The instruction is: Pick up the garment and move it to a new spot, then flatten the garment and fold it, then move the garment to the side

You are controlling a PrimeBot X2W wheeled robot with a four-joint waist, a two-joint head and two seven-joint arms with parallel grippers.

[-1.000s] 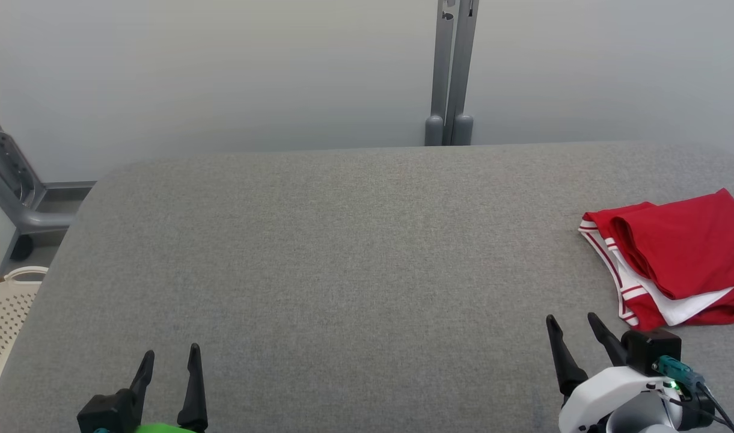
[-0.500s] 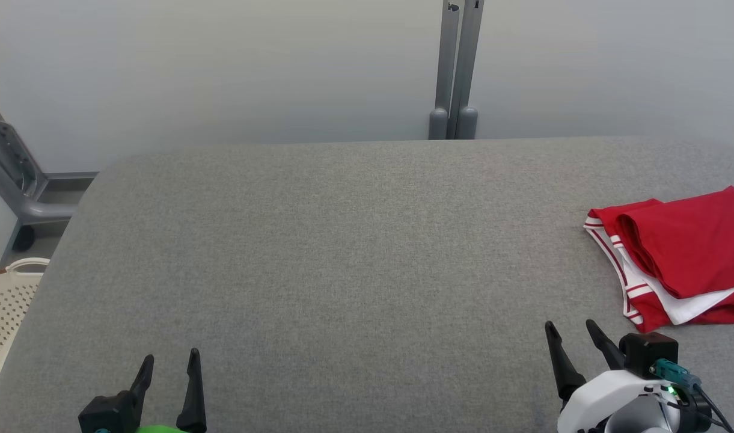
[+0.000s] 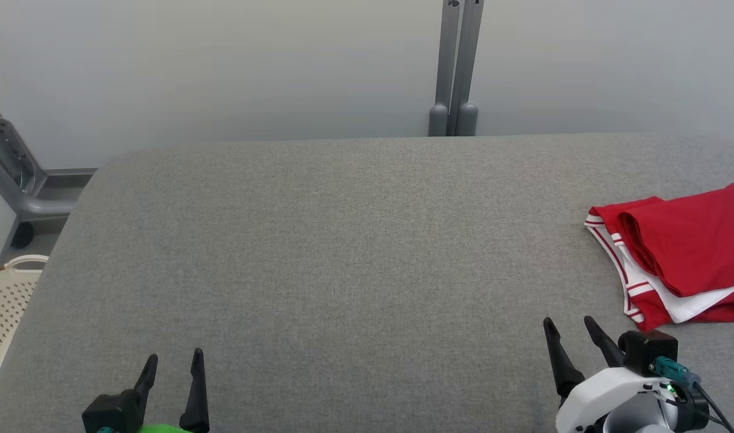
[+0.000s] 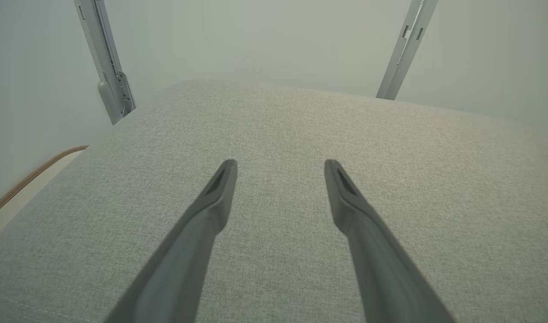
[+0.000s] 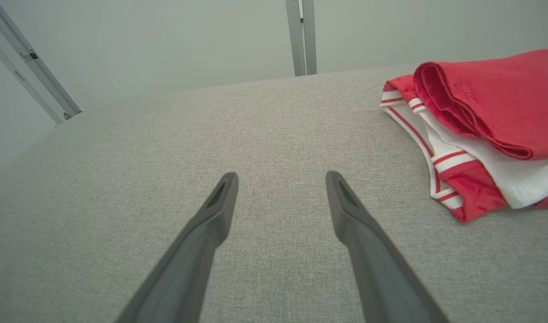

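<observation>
Jaws on both sides stand wide apart and empty: the left gripper (image 3: 174, 353) hangs over the near left of the grey fabric-covered table (image 3: 342, 240), the right gripper (image 3: 567, 320) over the near right, each with nothing but grey cloth between its long dark fingers. And look where the folded red-and-white garment (image 3: 685, 252) lies: out at the table's right edge, beyond and to the right of the right gripper, near it but not touching. It's stacked in layers, a red panel doubled over on top, a white layer and red-striped trim peeking out beneath, and part of it runs off the head view's right border. By my reading, the job is all but wrapped up: the garment looks folded and parked at the side. The fold isn't razor-neat, its edges stepping out unevenly, so a tidy-up could be argued; otherwise little seems left but drawing the arms back. Off the table's left, a cream perforated basket (image 3: 6, 300) sits uninvolved.
</observation>
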